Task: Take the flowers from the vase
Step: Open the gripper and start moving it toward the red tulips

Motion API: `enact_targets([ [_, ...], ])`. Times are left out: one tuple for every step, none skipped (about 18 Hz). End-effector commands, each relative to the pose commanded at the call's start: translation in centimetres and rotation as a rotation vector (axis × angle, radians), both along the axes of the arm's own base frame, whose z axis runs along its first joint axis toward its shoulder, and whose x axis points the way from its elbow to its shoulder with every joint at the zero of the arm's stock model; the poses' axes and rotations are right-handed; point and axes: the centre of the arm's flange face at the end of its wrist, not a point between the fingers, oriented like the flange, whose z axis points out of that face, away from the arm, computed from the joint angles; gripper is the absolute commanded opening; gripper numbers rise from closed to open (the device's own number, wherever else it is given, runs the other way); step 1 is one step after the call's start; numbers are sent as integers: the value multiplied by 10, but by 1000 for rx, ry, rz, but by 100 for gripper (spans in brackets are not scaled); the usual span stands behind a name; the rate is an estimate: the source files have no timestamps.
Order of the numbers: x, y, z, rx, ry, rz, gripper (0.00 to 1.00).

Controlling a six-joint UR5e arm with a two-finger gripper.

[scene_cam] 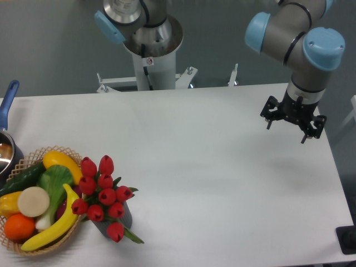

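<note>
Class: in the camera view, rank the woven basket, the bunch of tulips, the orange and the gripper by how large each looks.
1. Woven basket
2. Tulips
3. Gripper
4. Orange
The gripper sits farther from the camera, so its rank is apparent only.

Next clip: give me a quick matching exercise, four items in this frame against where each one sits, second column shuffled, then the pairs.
Items:
1. flowers
2. tool
3. woven basket
4. blue-handled pot

Places:
A. far right, above the table
B. left edge, behind the basket
C. in the vase, front left
D. front-left corner, holding fruit and vegetables

Pairs: 1-C, 2-A, 3-D, 4-B
</note>
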Motion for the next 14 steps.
enact_targets([
  [0,0,0,0,1,0,100],
  [0,0,1,0,0,0,100],
  [1,1,1,0,-1,-2,100],
  [0,1,1,7,-3,2,100],
  [1,1,2,11,-4,7,100],
  [3,2,2,18,-8,7,100],
  [5,2,0,27,-16,10,100],
  [11,2,-7,36,-29,16,100],
  [17,3,-13,63,-32,35,100],
  [23,2,-20,106,-32,52,100],
  [33,1,-28,159,-28,56,100],
  [47,-1,-28,206,-6,51,100],
  [57,-1,-25,257,28,41,100],
  [65,2,-25,312,46,28,100],
])
